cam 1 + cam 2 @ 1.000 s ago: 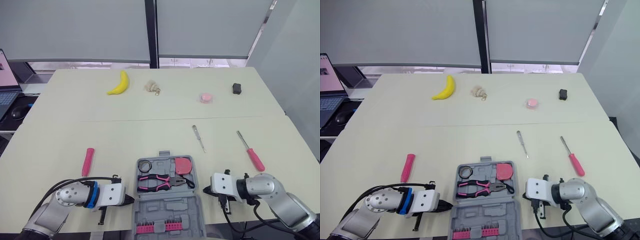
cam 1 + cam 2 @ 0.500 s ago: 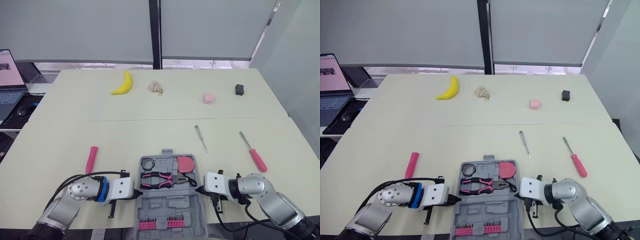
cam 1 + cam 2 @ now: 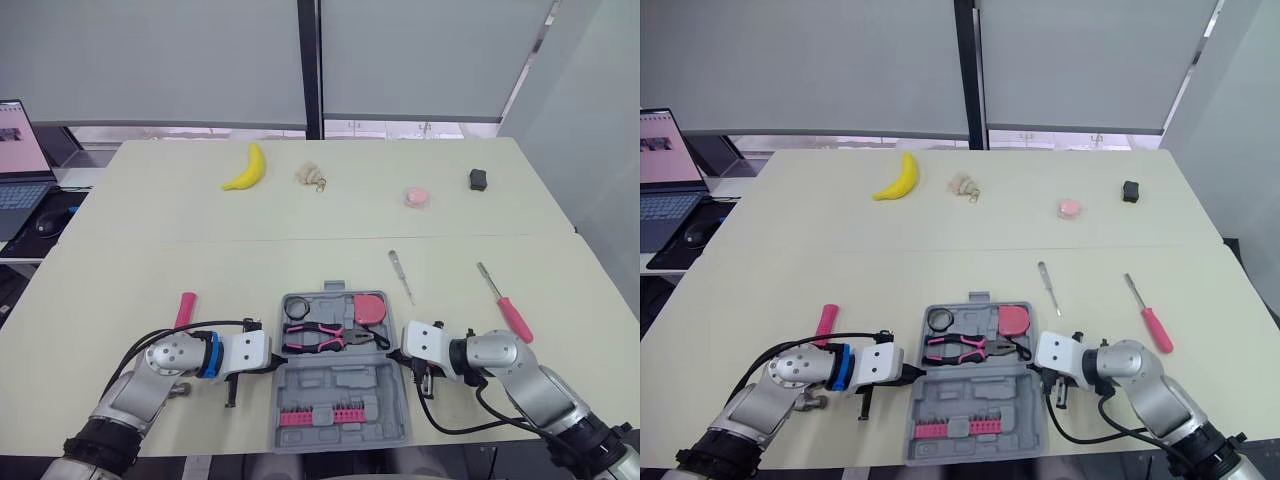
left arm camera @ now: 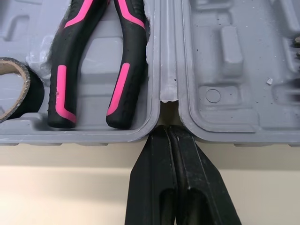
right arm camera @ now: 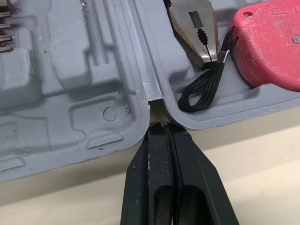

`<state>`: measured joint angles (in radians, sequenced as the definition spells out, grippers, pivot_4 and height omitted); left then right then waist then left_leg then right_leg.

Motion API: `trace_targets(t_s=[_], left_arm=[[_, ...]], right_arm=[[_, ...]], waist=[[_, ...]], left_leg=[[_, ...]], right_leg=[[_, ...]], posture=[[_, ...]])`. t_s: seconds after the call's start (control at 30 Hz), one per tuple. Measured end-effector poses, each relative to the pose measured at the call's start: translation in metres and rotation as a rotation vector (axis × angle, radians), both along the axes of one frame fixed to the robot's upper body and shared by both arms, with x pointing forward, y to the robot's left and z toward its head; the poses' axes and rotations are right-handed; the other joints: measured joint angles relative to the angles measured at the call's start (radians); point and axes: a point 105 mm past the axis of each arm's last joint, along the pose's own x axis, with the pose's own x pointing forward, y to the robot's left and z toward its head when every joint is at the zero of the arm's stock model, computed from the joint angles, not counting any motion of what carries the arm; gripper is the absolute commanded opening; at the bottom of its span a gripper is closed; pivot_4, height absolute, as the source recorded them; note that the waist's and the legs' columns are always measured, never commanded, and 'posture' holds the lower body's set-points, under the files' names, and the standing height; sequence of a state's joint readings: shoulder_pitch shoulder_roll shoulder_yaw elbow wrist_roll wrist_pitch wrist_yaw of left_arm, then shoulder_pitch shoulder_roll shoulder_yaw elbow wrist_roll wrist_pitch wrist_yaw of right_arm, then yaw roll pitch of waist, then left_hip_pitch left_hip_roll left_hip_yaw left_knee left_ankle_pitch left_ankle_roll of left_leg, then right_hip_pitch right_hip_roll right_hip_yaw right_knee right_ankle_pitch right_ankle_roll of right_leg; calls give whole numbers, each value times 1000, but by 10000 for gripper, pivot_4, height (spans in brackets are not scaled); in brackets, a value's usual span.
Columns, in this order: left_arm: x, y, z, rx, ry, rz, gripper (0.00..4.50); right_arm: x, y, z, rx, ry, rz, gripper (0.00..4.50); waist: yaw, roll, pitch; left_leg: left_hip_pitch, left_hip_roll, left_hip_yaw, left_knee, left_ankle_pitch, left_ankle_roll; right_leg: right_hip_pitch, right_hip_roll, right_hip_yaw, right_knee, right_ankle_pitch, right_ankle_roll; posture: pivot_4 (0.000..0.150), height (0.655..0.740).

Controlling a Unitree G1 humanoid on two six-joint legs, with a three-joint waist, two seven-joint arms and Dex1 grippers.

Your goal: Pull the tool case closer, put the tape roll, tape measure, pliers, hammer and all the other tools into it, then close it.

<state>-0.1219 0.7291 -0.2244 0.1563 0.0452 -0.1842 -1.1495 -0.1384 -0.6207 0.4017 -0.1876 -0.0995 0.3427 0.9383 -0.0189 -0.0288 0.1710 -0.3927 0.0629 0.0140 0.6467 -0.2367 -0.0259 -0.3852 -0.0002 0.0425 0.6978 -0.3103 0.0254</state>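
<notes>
Low and centre in the left eye view, the tool case [image 3: 340,388] lies open near the front edge of the counter [image 3: 120,260]. The tape roll [image 3: 296,306], pliers [image 3: 325,340] and tape measure [image 3: 368,308] sit in its upper half, and a row of pink bits [image 3: 335,415] sits in the lower half. The left gripper [image 3: 272,356] reaches in from the left and the right gripper [image 3: 393,353] from the right. Each has its fingers pressed flat together, gripping nothing, with the tips set against the case's side at the hinge line.

I judge this to be the push-back step. Both arms should push evenly so the case does not twist. Little counter is left below it, so it is being pushed back from the edge. Loose tools wait above: a slim metal tool [image 3: 399,276] just upper right of the case, a red-handled screwdriver [image 3: 505,310] further right, and a pink-handled tool [image 3: 185,308] at the left. That last one is partly behind the left arm, which could nudge it. Well apart along the upper counter lie a banana [image 3: 243,168], a beige lump [image 3: 309,175], a small pink thing [image 3: 415,196] and a small black thing [image 3: 478,179]. A laptop [image 3: 15,150] shows at the left edge.

The left wrist view shows the closed fingers [image 4: 157,159] nosed into the notch between the case's two halves, beside the pliers' handles and the tape roll.

The right wrist view shows the same on the other side. The closed fingers [image 5: 185,159] meet the hinge notch, near the pliers' nose and the black cord [image 5: 206,89] of the tape measure. The hold is only a push, so it may slip.
</notes>
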Motion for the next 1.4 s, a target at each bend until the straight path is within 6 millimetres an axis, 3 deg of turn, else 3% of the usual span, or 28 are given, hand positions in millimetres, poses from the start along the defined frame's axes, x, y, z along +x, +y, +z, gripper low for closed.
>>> trace_targets(t_s=[0.4,0.93,1.4], left_arm=[[30,4,5,17,-48,49,375],[17,9,4,32,-30,74,375],[17,9,5,39,-27,76,375]], right_arm=[[17,4,2,5,-10,-19,0],[23,11,4,11,-29,-6,0],[25,12,4,13,-30,-5,0]], waist=[[-3,1,-1],[-14,2,-1],[-14,2,-1]], left_leg=[[1,0,-1,0,1,1],[0,1,1,-2,0,1],[-1,1,1,-2,0,1]], right_leg=[[0,2,0,0,2,-1],[-2,2,1,0,3,-6],[-3,2,1,0,3,-7]], posture=[[1500,7274],[1500,7274],[1500,7274]])
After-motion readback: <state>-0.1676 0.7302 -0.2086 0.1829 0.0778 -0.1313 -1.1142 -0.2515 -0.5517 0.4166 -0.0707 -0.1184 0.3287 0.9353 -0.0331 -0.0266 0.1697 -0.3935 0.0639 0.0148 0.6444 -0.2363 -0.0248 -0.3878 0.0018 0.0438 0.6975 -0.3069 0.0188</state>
